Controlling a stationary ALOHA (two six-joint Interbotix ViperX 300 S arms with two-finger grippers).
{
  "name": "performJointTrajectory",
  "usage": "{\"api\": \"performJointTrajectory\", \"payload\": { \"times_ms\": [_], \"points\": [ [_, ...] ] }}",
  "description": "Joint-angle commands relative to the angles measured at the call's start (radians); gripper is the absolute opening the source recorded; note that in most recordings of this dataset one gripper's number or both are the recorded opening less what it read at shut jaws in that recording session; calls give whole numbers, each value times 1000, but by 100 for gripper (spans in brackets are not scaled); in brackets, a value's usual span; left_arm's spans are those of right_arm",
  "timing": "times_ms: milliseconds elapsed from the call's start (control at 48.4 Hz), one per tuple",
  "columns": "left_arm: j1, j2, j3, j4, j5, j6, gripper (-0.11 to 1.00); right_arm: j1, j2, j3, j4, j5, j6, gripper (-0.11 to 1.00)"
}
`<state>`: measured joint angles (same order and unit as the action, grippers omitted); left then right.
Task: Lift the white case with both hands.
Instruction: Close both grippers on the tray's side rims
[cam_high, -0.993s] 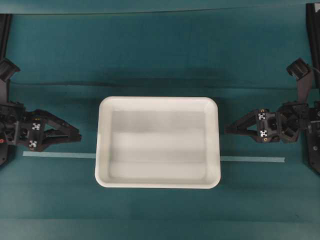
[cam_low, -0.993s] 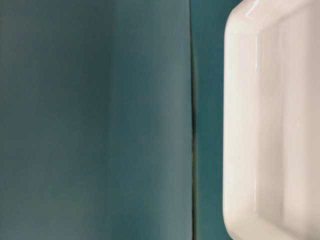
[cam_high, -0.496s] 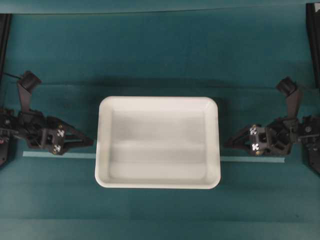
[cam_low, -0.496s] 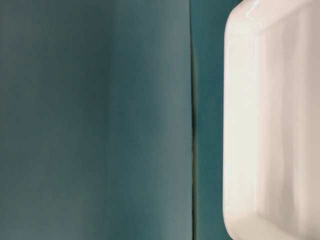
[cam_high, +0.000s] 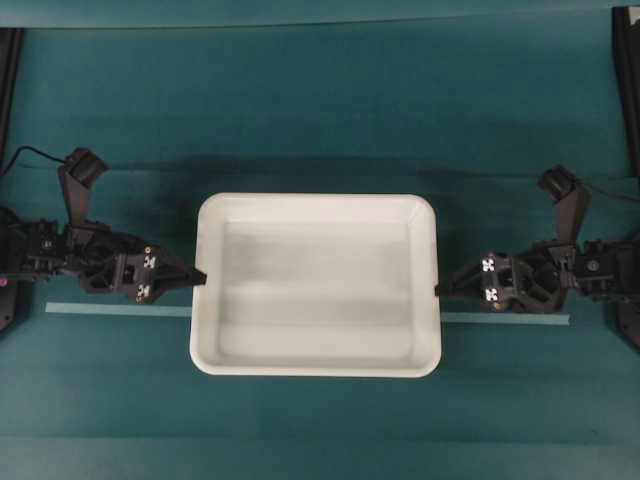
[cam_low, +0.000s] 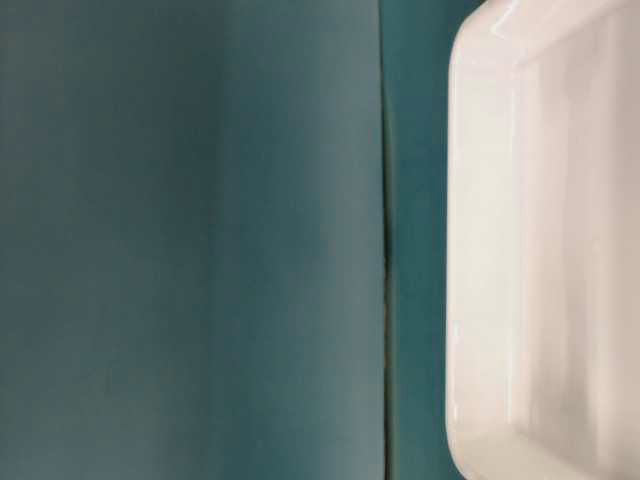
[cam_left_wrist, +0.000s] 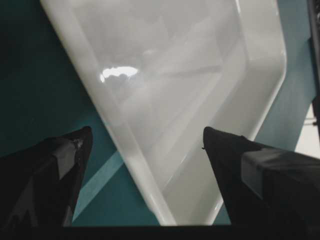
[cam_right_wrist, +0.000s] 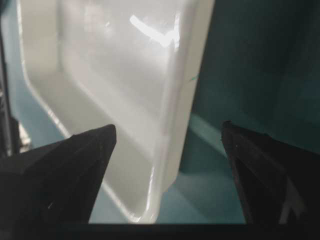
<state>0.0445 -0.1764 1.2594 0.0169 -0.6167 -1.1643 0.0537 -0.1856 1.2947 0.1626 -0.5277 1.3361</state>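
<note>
two short sides of the large shallow white plastic case are where i mean to take hold. it sits flat in the middle of the teal cloth-covered table, long sides running across the overhead view, nothing inside it. i judge it light and fairly stiff, though a tray this wide and thin may flex or twist if one side rises before the other. the surface is glossy, with bright reflections in both wrist views, so i expect it to be slippery. the raised rim with its rounded lip is the only real purchase, pinched over its edge.

my black left gripper has its jaws spread wide, holding nothing; in the left wrist view the rim runs up between the two fingers, one over the cloth outside, one over the case. the black right gripper is likewise open and empty, its fingers straddling the opposite rim. from overhead both tips look right at the case's sides; i cannot tell whether they touch.

one thin pale tape strip lies flat on the cloth, passing under the case and out the far side. a fold line crosses the cloth behind the case. nothing blocks either approach.
</note>
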Motion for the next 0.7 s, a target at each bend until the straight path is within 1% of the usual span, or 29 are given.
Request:
{"api": "performJointTrajectory", "payload": {
  "times_ms": [0,165,228,476,683],
  "points": [
    [2,32,-21,3,-11,6,96,-9,55,-14,15,-26,-2,90],
    [2,66,-37,3,-11,6,96,-15,100,-21,60,-67,-2,90],
    [2,72,-43,3,-9,6,96,-15,107,-32,69,-75,-2,90],
    [-3,81,-49,3,-6,6,94,-15,129,-75,75,-55,-2,89],
    [-6,92,-58,3,-5,6,94,-15,130,-84,83,-35,3,85]
  ]
}}
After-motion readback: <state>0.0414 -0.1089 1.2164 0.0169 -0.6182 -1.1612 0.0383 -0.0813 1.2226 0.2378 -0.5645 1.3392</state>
